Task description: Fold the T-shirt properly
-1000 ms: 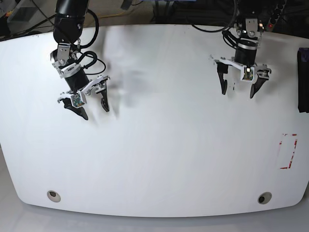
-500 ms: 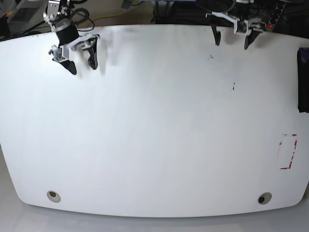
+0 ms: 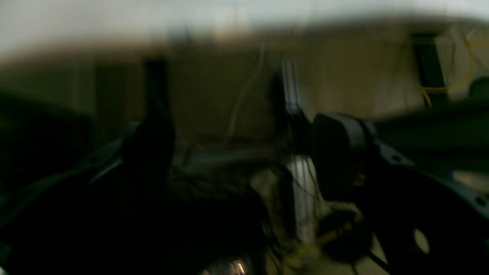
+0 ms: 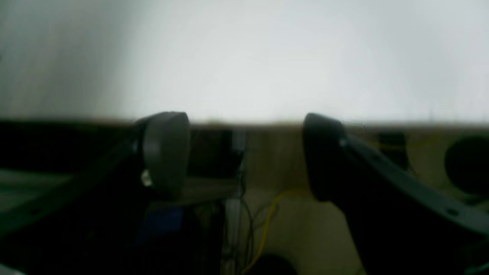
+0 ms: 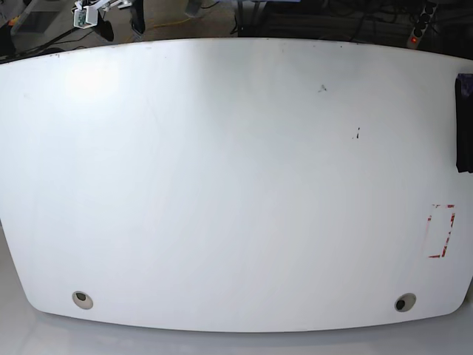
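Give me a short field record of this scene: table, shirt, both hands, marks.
table: white, with rounded near corners
T-shirt: black cloth at the table's right edge in the base view, mostly cut off by the frame; fold state cannot be told
right hand: open, nothing between its fingers; in the base view at the top left corner, beyond the table's far edge
left hand: open, holding nothing, view blurred; not in the base view
red-marked rectangle: near the right edge
holes: one near each front corner

White table, cables behind
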Robot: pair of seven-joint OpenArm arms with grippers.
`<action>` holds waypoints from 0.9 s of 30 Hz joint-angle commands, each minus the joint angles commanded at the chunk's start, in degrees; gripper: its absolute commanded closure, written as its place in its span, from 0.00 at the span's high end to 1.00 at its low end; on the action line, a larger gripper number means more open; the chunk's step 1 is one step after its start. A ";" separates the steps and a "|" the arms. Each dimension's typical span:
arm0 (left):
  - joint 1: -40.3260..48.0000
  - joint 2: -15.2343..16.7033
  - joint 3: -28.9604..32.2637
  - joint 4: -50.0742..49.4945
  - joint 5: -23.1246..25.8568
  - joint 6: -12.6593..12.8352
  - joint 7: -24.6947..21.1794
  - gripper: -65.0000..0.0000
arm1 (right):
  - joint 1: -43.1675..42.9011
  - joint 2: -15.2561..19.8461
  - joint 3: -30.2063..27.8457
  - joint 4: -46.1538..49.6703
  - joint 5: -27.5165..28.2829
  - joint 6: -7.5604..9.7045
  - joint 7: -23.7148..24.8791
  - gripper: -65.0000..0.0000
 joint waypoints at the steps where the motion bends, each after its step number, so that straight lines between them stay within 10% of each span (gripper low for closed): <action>1: -0.09 0.00 0.00 -1.67 -0.53 0.00 0.00 0.79 | -1.05 -0.70 -0.44 -1.23 0.09 0.09 0.00 0.68; 27: -39.82 -4.04 -0.09 -72.18 -0.44 0.62 0.00 0.79 | 31.38 -1.85 -9.85 -62.59 -15.21 -0.44 0.09 0.68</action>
